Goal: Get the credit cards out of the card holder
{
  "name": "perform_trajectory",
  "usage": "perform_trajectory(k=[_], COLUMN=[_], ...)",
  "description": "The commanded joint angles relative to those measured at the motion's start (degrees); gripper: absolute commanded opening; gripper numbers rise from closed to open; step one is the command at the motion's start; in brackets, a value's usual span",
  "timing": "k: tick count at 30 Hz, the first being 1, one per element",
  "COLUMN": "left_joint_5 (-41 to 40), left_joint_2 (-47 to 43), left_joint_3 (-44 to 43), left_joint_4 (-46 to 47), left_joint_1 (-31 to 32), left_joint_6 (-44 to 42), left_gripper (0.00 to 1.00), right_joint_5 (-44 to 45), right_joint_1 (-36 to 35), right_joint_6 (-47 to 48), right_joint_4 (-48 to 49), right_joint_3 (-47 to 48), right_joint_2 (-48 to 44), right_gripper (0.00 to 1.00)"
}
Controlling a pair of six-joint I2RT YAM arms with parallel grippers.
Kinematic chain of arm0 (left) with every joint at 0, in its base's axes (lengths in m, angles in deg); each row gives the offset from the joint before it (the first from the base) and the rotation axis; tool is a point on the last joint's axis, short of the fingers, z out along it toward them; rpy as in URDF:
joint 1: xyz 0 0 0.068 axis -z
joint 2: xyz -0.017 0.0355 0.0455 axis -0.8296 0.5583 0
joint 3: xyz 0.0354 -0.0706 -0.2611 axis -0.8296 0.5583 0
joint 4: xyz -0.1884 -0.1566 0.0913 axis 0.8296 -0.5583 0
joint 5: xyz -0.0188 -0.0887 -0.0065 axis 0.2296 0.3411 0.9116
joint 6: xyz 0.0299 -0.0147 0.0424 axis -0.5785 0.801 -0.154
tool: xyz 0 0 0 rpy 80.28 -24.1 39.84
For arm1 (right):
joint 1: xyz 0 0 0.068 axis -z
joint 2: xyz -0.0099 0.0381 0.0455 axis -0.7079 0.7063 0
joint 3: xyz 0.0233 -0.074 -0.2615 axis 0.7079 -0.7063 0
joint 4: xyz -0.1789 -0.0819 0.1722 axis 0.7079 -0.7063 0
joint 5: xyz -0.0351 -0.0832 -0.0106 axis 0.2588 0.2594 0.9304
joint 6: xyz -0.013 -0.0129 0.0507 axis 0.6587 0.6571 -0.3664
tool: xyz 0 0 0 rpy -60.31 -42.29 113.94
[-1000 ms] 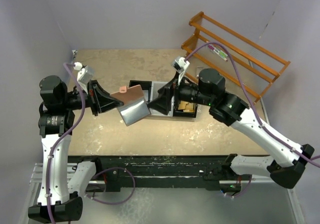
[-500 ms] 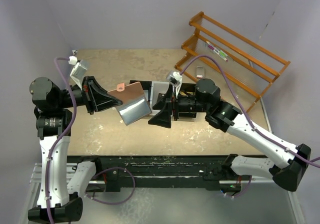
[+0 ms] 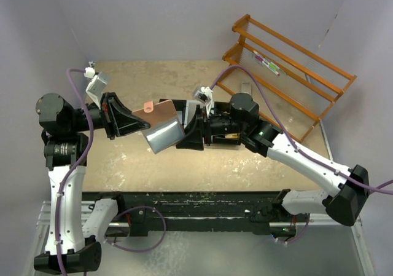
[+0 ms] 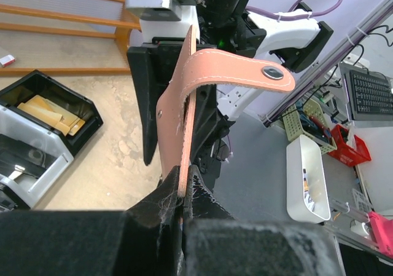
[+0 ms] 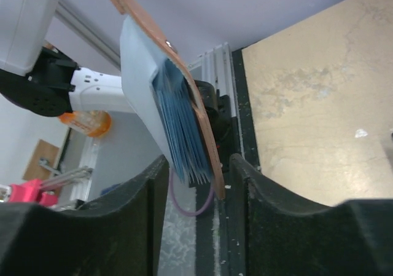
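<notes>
Top external: left hand [image 3: 147, 125] clamps the card holder [image 3: 162, 117] aloft; right hand [image 3: 183, 141], half-open, straddles its lower edge.

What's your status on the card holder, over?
Left claw shut on card holder, held off the table. Right claw open, straddling its lower edge. Nothing in the way.

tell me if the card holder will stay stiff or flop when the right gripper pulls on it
Probably fairly stiff: clamped by the left gripper at one edge, the card holder stands straight. Its snap strap curls over, so likely floppy. The blue layers fan apart and may splay when pinched.
</notes>
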Motion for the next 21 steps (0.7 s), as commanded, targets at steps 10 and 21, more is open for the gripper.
perform_trajectory(k=[10,21], left_joint_5=[0.37,0.54], left_joint_2=[0.15,-0.36], left_joint_3=[-2.60,-2.53], left_joint_4=[2.14,1.43], left_joint_1=[0.14,0.16], left_joint_6=[2.37,1.83], left_gripper=[0.00,0.00], right_joint_5=[1.01,2.53], right_joint_1=[0.26,0.26], right_joint_6=[0.24,-4.44], right_joint_4=[2.43,6.58], right_joint_3=[6.37,9.53], right_joint_2=[0.62,2.86], right_gripper=[0.28,0.44])
